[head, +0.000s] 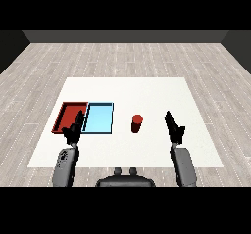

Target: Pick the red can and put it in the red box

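Head view: can upright on table, untouched, just right of blue tray; red tray at far left, beyond blue. I see right hand raised beside can, well apart, fingers straight and relaxed, holding nothing; my guess, nearer hand, so it takes pick. Left hand spread too, hanging over near edge of trays, likely parked. Can not yet grasped; carry must cross blue tray to reach red.

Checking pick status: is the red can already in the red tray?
No, the red can stands upright on the white table, right of the light blue tray.
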Robot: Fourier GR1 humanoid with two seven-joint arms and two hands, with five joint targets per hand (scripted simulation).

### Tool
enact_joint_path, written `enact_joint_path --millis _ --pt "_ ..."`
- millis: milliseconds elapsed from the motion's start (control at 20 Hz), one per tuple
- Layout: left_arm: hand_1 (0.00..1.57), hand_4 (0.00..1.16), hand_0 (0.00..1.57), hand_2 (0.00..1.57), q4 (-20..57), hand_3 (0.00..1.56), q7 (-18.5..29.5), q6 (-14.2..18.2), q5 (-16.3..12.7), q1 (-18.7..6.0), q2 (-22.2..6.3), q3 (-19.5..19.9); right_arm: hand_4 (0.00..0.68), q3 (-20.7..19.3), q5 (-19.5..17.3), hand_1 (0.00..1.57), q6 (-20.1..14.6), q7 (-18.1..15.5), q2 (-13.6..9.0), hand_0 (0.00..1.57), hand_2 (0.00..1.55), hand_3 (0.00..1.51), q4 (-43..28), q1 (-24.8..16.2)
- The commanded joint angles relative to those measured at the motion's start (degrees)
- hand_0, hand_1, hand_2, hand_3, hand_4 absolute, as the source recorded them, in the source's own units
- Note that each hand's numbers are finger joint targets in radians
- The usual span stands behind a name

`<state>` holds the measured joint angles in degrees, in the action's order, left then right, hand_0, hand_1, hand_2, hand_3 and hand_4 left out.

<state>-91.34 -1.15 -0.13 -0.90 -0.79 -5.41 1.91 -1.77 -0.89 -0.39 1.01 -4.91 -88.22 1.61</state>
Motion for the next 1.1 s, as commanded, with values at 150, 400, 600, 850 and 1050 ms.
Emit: enact_joint_path --millis 150,400,600,850,1050 --pt "0.00 0.00 0.00 0.00 0.50 0.00 1.50 -1.39 1.08 0.44 0.53 -0.84 0.000 -3.55 3.91 0.00 5.55 -2.51 -3.08 0.00 0.00 0.00 -4.18 -5.14" --pt "0.00 0.00 0.00 0.00 -5.22 0.00 18.88 -3.69 -3.30 -0.30 2.45 1.03 0.000 -5.78 9.61 0.00 11.65 -15.89 -4.05 0.00 0.00 0.00 -9.06 -5.56" --pt "0.00 0.00 0.00 0.00 0.16 0.00 26.54 -4.81 -2.85 0.17 2.10 2.60 0.000 -6.73 13.25 0.00 15.37 -15.94 -4.90 0.00 0.00 0.00 -13.57 -9.75" --pt "0.00 0.00 0.00 0.00 -0.39 0.00 25.30 -4.96 -3.39 -0.89 2.52 2.01 0.000 -7.04 9.03 0.00 14.99 -22.48 -2.98 0.00 0.00 0.00 -4.59 -7.24" --pt "0.00 0.00 0.00 0.00 3.11 0.00 27.82 -5.80 -3.37 -1.17 2.69 1.89 0.000 -6.68 7.77 0.00 15.62 -24.27 -2.19 0.00 0.00 0.00 -2.52 -6.65"
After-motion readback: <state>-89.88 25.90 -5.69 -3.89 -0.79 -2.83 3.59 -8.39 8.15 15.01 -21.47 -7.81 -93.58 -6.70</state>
